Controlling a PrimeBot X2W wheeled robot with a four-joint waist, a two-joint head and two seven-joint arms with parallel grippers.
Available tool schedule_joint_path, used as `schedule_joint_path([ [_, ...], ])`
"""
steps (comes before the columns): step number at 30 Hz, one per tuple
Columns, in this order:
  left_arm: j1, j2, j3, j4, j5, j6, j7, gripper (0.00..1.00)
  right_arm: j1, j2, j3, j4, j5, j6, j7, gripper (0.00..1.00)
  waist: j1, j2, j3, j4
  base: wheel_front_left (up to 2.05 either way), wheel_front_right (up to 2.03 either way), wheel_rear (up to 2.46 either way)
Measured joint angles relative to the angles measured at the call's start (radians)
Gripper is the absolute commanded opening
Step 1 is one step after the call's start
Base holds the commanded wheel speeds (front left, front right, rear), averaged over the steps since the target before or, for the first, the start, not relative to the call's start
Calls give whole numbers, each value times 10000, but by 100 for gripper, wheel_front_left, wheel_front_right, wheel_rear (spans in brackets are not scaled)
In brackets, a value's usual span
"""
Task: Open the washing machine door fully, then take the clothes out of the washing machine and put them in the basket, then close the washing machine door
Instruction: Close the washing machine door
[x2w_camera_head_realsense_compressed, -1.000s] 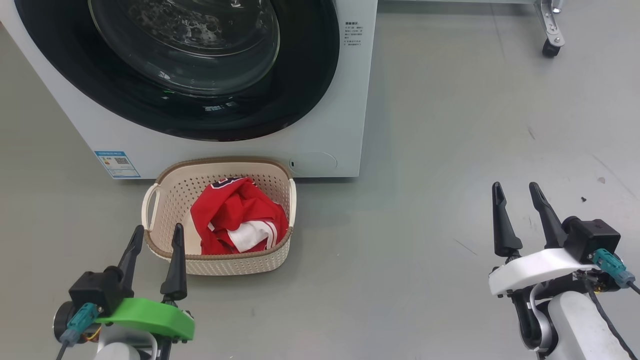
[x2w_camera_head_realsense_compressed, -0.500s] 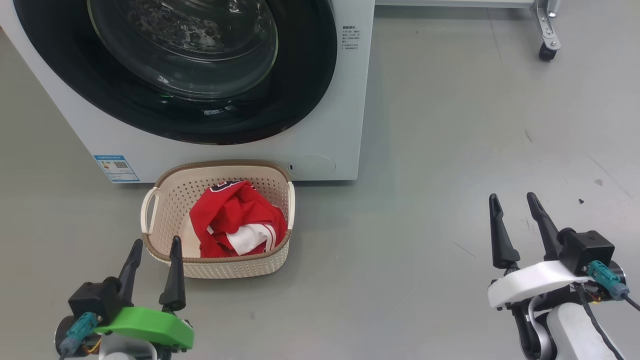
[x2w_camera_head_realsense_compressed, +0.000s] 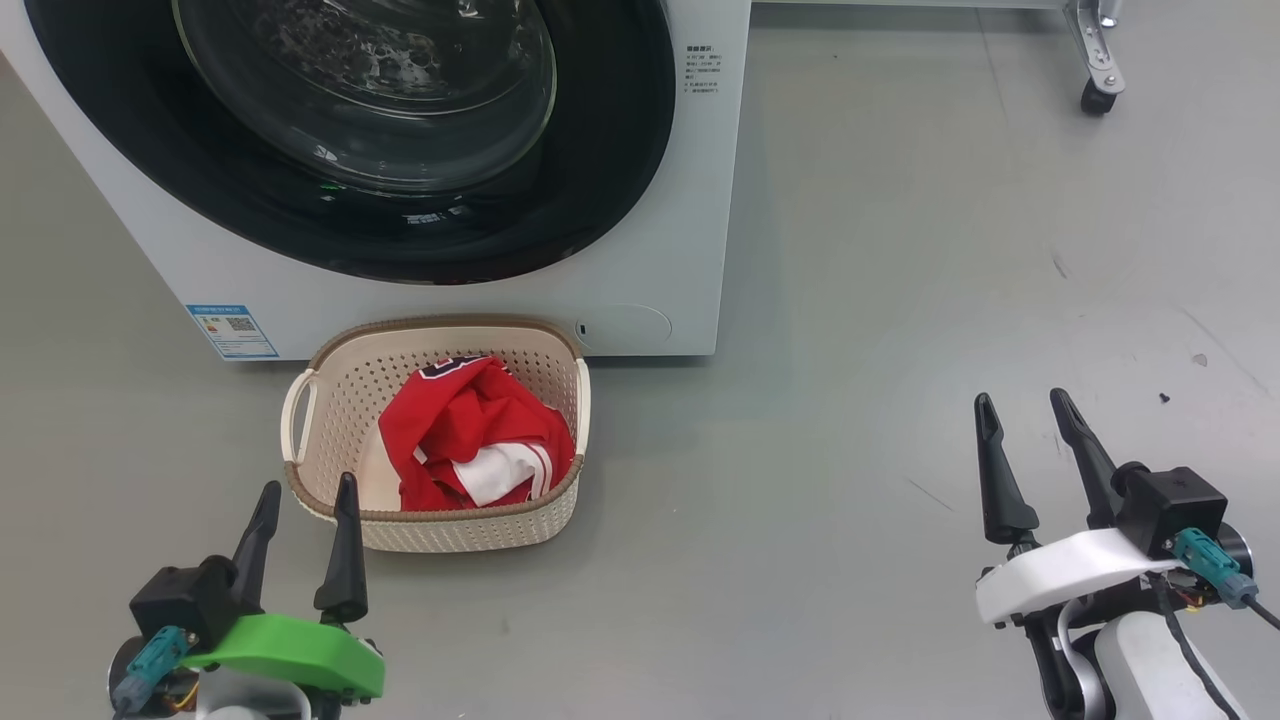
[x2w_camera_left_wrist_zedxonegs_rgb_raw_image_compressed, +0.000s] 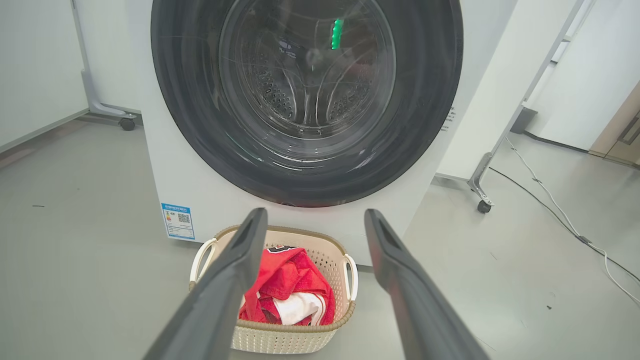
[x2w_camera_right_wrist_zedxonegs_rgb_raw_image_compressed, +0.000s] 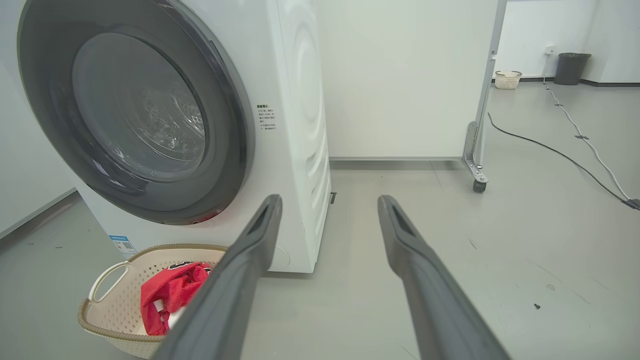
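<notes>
The white washing machine (x2w_camera_head_realsense_compressed: 660, 250) stands ahead with its black-rimmed round door (x2w_camera_head_realsense_compressed: 600, 190) shut flat against the front; through the glass (x2w_camera_left_wrist_zedxonegs_rgb_raw_image_compressed: 307, 75) the steel drum shows. Right below it on the floor sits the cream basket (x2w_camera_head_realsense_compressed: 340, 395), and the red and white clothes (x2w_camera_head_realsense_compressed: 470, 440) lie bunched inside. My left gripper (x2w_camera_head_realsense_compressed: 308, 492) hovers open just short of the basket's near left rim, holding nothing. Far to the right, over bare floor, my right gripper (x2w_camera_head_realsense_compressed: 1020, 402) is also open and empty. The basket (x2w_camera_right_wrist_zedxonegs_rgb_raw_image_compressed: 107, 310) and clothes (x2w_camera_right_wrist_zedxonegs_rgb_raw_image_compressed: 167, 292) appear at the lower left of the right wrist view.
A wheeled white frame stands behind the machine on the right, with a caster (x2w_camera_head_realsense_compressed: 1098, 95) on the floor. Cables (x2w_camera_right_wrist_zedxonegs_rgb_raw_image_compressed: 560, 152) run across the grey floor further right. A bin (x2w_camera_right_wrist_zedxonegs_rgb_raw_image_compressed: 570, 67) and another small basket (x2w_camera_right_wrist_zedxonegs_rgb_raw_image_compressed: 507, 79) sit by the far wall.
Both grippers have sunk a little lower in the head view and drawn back slightly from the basket. The door, basket and clothes have stayed put.
</notes>
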Motion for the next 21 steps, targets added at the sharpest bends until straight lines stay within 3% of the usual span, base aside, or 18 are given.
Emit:
schedule_joint_path([
  [21, -1, -33, -6, 36, -163, -79, 0, 100, 51, 127, -127, -36, -119, 4, 0, 100, 0, 0, -54, -70, 0, 0, 0],
])
